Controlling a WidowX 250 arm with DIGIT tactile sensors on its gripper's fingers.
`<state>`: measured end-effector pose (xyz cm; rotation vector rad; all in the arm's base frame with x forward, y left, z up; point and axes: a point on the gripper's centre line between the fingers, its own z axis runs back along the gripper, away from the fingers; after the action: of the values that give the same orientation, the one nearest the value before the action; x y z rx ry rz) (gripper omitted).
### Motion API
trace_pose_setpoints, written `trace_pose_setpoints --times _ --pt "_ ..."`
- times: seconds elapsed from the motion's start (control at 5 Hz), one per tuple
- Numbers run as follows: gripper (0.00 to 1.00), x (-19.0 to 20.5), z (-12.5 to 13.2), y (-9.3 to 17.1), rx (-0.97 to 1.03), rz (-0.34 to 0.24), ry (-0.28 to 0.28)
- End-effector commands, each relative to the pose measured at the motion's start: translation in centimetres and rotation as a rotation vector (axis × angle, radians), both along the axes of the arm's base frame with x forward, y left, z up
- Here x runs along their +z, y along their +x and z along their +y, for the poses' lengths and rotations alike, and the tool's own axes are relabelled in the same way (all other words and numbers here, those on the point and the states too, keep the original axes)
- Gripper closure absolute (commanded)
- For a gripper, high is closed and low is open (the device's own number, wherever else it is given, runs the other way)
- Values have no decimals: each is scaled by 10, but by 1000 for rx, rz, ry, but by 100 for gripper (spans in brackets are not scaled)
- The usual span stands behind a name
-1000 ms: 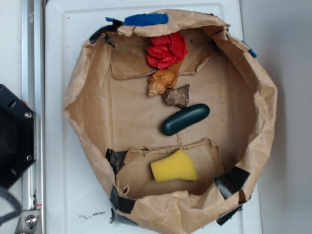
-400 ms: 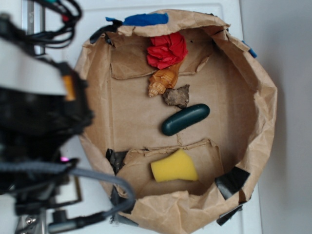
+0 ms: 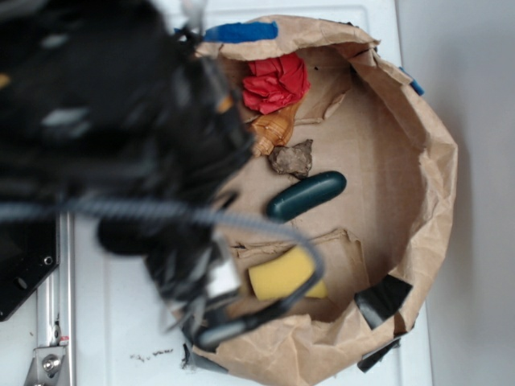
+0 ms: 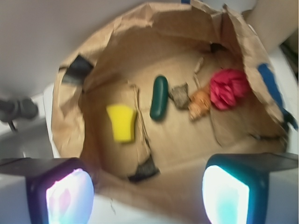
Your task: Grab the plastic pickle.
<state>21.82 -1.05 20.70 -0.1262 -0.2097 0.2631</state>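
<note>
A big blurred black robot arm [image 3: 113,137] with a grey looping cable [image 3: 265,233] fills the left half of the overhead view, hanging over the left rim of the crumpled brown paper basin [image 3: 434,161] that sits on the white table [image 3: 121,322]. The wrist view shows the gripper [image 4: 147,193] with its two fingertip pads [image 4: 70,196] set wide apart at the bottom of the picture, nothing between them, poised above the basin's near edge and well clear of everything inside. Moving rightward across the overhead view, a yellow foam sponge wedge [image 3: 282,273] lies on a torn paper flap at the near side of the basin floor, partly crossed by the cable. Just beyond it, around the middle of the floor, rests the smooth dark green sausage-shaped plastic pickle [image 3: 306,195], lying flat and slanted, its right end a little farther away than its left; it is untouched, apart from the sponge and from the arm. Just on its far side sits a small grey-brown rough stone [image 3: 291,158], close to the pickle though I cannot tell whether they touch. Beside the stone, a tan spiral seashell [image 3: 273,129] peeks out from under the arm, and a crumpled red paper ball [image 3: 276,82] lies against the shell's far end. A strip of blue tape [image 3: 240,32] marks the far rim, and black tape patches [image 3: 385,297] hold the paper at the near right.
</note>
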Motion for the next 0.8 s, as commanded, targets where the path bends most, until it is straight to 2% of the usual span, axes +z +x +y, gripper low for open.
trace_pose_setpoints --times 0.0,0.2,0.6 --pt "0 9 7 5 19 -40 -7" --pt "0 9 7 5 19 -40 -7" --pt "0 -56 -8 29 9 42 76"
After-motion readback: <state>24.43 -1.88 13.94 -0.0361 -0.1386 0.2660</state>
